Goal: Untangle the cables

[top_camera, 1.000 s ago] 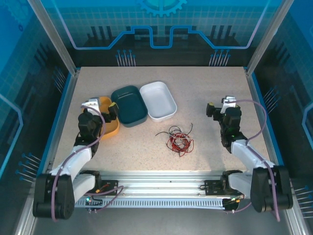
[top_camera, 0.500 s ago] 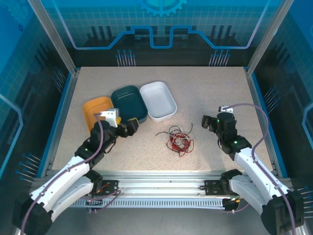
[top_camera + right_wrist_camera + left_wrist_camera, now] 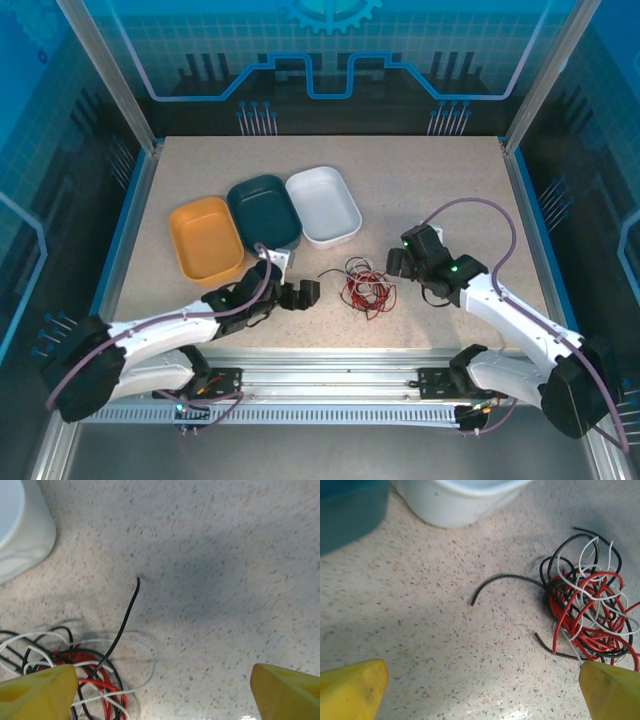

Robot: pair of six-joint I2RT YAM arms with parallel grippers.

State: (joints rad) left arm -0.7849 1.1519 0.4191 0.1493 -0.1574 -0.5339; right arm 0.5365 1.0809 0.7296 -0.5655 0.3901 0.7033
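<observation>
The cables [image 3: 365, 285] lie in one tangled heap of red, black and white strands on the speckled table, in front of the bins. My left gripper [image 3: 300, 296] rests low just left of the heap, open, its yellow fingertips [image 3: 351, 690] wide apart over bare table, with the cables [image 3: 590, 615] close to the right tip. My right gripper [image 3: 397, 262] is at the heap's right side, also open. In its wrist view the cables [image 3: 75, 672] reach its left fingertip [image 3: 36, 695], and a loose black strand end [image 3: 130, 607] points away. Neither holds anything.
Three empty bins stand behind the heap: orange [image 3: 205, 240], teal [image 3: 263, 212] and white [image 3: 322, 205]. The white bin's wall [image 3: 455, 502] is near the left gripper's far side, and its corner [image 3: 22, 535] shows from the right wrist.
Both arms have swung in from the table's sides toward the tangle. The left gripper left the orange bin and dropped beside the heap; the right gripper moved left and back.
</observation>
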